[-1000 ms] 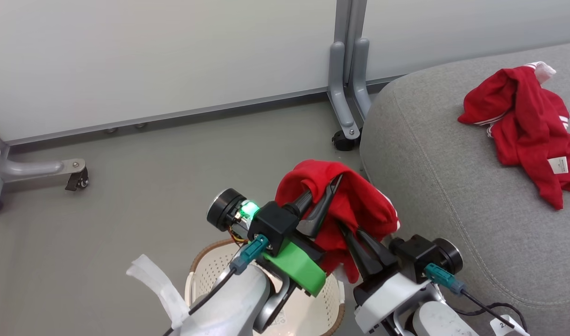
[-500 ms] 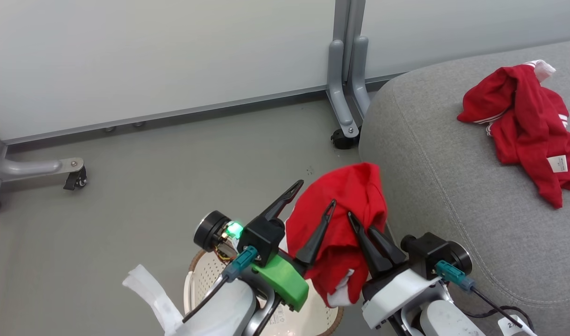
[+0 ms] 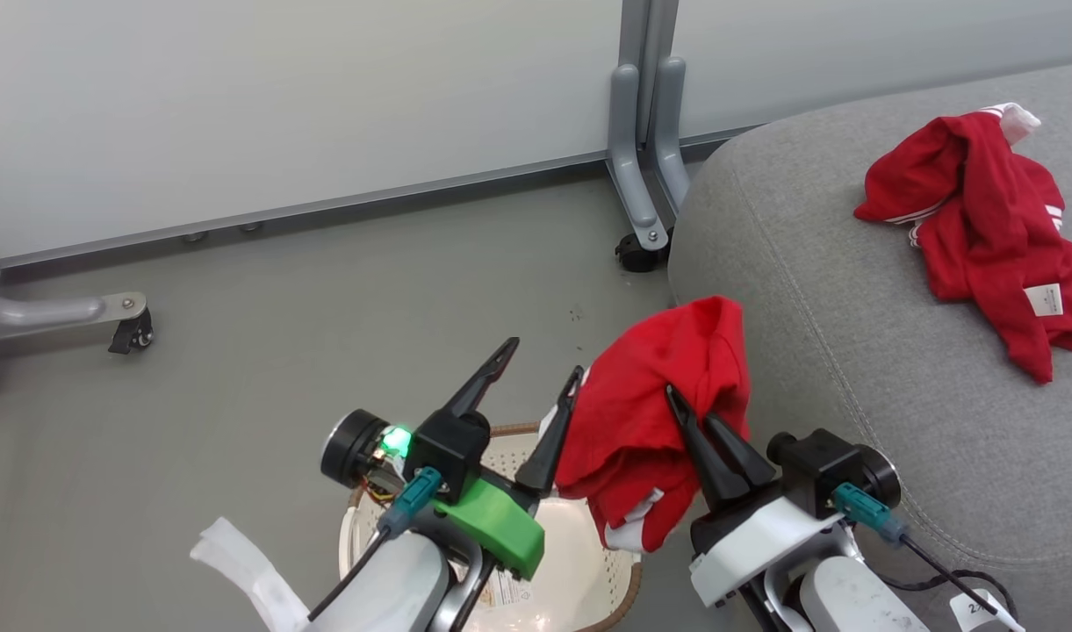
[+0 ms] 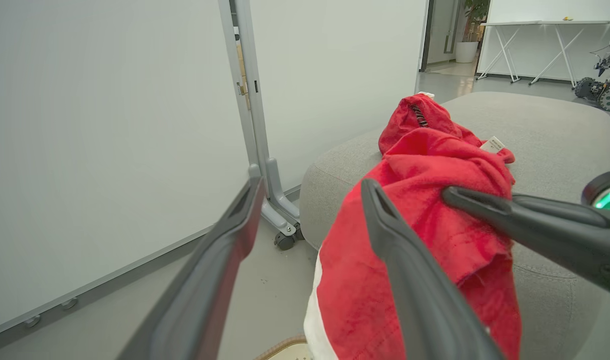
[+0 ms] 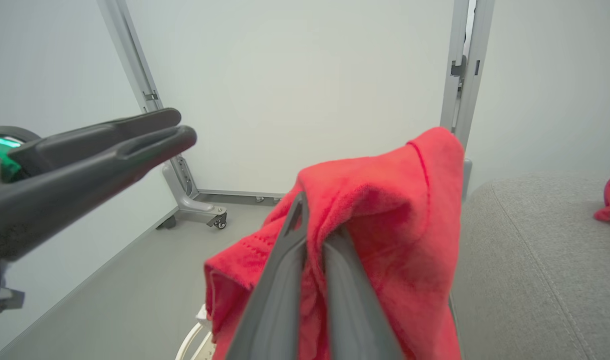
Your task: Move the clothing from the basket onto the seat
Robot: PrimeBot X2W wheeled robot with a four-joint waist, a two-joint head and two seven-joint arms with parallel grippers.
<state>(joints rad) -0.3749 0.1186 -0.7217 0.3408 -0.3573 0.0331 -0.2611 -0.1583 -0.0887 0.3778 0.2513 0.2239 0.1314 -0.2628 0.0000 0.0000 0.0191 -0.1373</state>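
Transfer was in hand: right gripper (image 3: pixel 689 404) was clamped on bright red soft garment (image 3: pixel 650 386), which hung above cream perforated plastic basket (image 3: pixel 579 544), just beside large grey fabric seat (image 3: pixel 816 290). Left gripper (image 3: pixel 544 358) stood spread, holding nothing. Second tagged red garment (image 3: pixel 983 237) lay on seat. Next move probably called for rightward carry over seat, then unclamping.

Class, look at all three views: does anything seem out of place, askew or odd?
Nothing is spilled or damaged. One red garment lies crumpled on the seat. The second garment hangs bunched from the shut right gripper, by the basket.
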